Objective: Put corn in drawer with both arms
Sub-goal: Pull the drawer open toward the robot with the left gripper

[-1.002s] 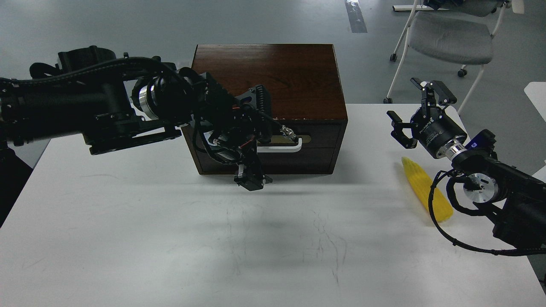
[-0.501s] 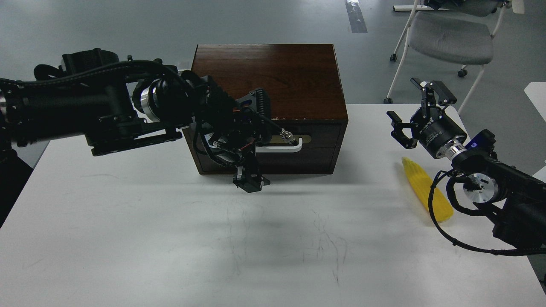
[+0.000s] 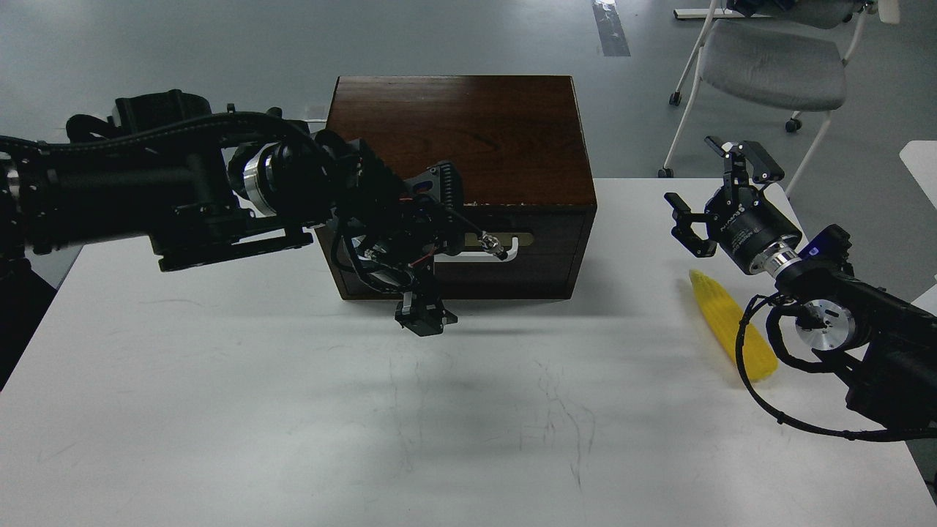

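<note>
Early stage, judging from the layout: drawer [image 3: 505, 252] sitting flush in the dark wooden box [image 3: 468, 132], not yet pulled out; corn [image 3: 732, 326] lying on the white table [image 3: 219, 410] at 3 o'clock from the box, well apart from it, untouched. Remaining: opening the drawer, lifting the corn, placing it inside.

Left gripper [image 3: 439, 271] hanging in front of the drawer face beside the white bar handle [image 3: 505, 249]; finger spread and any contact with the handle not discernible in the dark cluster.

Right gripper [image 3: 721, 194] hovering at 12 o'clock from the corn, fingers [image 3: 758, 157] spread wide, holding nothing.
</note>
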You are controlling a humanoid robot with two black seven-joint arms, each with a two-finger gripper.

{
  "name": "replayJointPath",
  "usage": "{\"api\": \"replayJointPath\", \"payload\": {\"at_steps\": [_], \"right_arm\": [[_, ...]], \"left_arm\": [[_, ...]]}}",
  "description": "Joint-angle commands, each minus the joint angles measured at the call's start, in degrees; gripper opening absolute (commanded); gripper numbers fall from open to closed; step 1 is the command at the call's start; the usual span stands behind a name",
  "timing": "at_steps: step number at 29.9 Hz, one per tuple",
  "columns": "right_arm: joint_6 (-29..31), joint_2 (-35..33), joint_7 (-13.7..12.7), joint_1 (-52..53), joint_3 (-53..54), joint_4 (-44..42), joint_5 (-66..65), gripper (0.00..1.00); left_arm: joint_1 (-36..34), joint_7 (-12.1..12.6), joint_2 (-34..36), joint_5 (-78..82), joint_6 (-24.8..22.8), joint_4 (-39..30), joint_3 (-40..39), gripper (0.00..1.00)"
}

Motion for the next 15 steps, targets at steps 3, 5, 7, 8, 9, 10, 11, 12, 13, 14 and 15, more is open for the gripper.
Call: {"api": "replayJointPath", "payload": {"at_steps": [3,5,7,8,9,10,11,12,13,14,15], "right_arm": [[0.00,0.00,0.00,-0.03,-0.09,-0.29,-0.04,1.00],[0.00,0.00,0.00,-0.03,-0.09,-0.29,-0.04,1.00],[0.00,0.00,0.00,-0.12,-0.09,-0.29,-0.04,1.00],[0.00,0.00,0.00,-0.12,-0.09,-0.38,-0.04,1.00],[0.00,0.17,0.00,-0.03,-0.09,-0.73,-0.04,1.00],[0.00,0.26,0.00,-0.12,-0.09,-0.73,-0.04,1.00],[0.00,0.44,0.00,-0.03,-0.09,-0.73,-0.04,1.00],[0.00,0.53,0.00,-0.03,-0.09,-0.82,-0.04,1.00],[0.00,0.61,0.00,-0.03,-0.09,-1.08,-0.04,1.00],[0.00,0.70,0.00,-0.03,-0.09,-1.25,-0.04,1.00],[0.00,0.79,0.00,-0.12,-0.09,-1.34,-0.04,1.00]], "left_arm": [[-0.10,-0.02,-0.09,0.08,-0.02,-1.03,0.81,0.96],[-0.45,-0.02,-0.09,-0.01,-0.02,-1.73,1.51,0.96],[-0.63,-0.02,-0.09,-0.01,-0.02,-2.09,1.60,0.96],[-0.80,-0.02,-0.09,-0.01,-0.02,-2.61,1.52,0.96],[-1.07,-0.02,-0.09,-0.01,-0.02,-3.31,1.52,0.96],[-1.33,-0.02,-0.18,-0.09,-0.02,-3.58,1.52,0.96],[-1.51,-0.02,-0.27,-0.18,-0.02,-3.93,1.52,0.96],[-1.60,-0.02,-0.44,-0.18,-0.02,-4.20,1.52,0.96],[-1.60,-0.02,-0.62,-0.18,-0.02,-4.37,1.52,0.96],[-1.68,-0.02,-0.79,-0.18,-0.02,-4.81,1.52,0.96],[-1.69,-0.02,-0.80,-0.18,-0.02,-5.34,1.52,0.96]]}}
